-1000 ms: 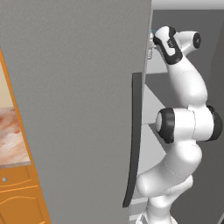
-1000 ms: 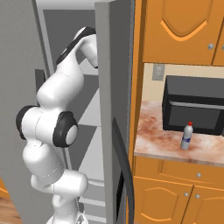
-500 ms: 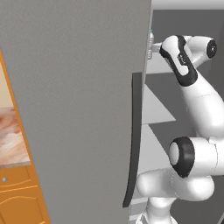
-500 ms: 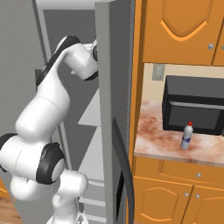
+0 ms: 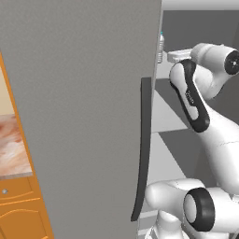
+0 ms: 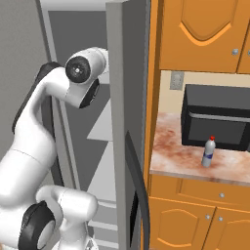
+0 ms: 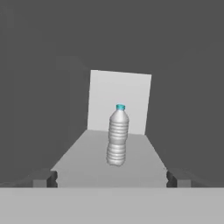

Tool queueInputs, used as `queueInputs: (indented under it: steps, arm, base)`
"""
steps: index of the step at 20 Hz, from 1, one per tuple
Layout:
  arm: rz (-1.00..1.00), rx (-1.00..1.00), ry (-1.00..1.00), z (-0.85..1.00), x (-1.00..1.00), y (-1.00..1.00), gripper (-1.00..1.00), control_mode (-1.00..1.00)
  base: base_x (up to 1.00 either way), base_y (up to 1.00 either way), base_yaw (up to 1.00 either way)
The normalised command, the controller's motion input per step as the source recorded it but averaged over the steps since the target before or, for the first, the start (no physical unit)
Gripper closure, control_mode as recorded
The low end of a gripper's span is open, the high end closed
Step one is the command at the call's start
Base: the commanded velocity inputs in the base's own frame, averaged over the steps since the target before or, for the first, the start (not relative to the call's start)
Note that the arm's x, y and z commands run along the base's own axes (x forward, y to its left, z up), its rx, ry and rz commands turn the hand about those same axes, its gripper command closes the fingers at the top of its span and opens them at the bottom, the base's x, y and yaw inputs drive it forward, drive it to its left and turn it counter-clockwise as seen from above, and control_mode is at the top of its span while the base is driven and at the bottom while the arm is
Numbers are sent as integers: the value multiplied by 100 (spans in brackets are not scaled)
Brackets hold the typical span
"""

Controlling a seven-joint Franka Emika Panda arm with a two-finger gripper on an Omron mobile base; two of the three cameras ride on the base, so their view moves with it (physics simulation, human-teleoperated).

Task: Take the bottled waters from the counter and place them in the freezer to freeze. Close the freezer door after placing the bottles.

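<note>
The hand view looks into the freezer (image 7: 52,52), a compartment with flat grey walls, and shows the light-blue-capped bottle (image 7: 117,136) standing nearly upright on a pale shelf (image 7: 83,162). The bottle is clear, ribbed plastic with a rounded shoulder; its label is not legible here. The gripper (image 7: 112,178) has its two dark fingertips (image 7: 43,178) spread wide at the lower corners of the hand view, well apart from the bottle and gripping nothing. In the left base view, the bottle (image 5: 160,46) appears as a sliver at the edge of the open freezer door (image 5: 84,116), a tall flat grey panel carrying a long, dark, slightly curved bar handle (image 5: 143,149). The right base view shows the red-capped bottle (image 6: 208,152) standing upright on the counter (image 6: 180,156), a reddish-pink marbled slab with a pale edge. This bottle is clear with a blue-white label and stands just in front of the black microwave (image 6: 215,119), which is much taller. Orange wooden cabinets (image 6: 195,215) with small round knobs sit below the counter.
</note>
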Motion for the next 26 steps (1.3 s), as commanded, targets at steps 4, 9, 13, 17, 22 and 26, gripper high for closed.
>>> queueInputs:
  steps: [4, 9, 13, 17, 22, 26]
  arm:
    - [-20, 2, 15, 21, -83, 0, -100, -100]
    - [-21, 18, 19, 15, -69, 0, -100, -100]
    - [-18, 14, 12, 0, -69, 0, -100, -100]
    - [-5, 1, 1, -12, -79, 8, -100, -100]
    - [5, 2, 1, -26, -71, 13, -100, -100]
    - [15, 2, 0, -21, -72, 30, -100, -100]
  base:
    - [0, 0, 0]
    - [0, 0, 0]
    - [0, 0, 0]
    - [0, 0, 0]
    - [0, 0, 0]
    - [0, 0, 0]
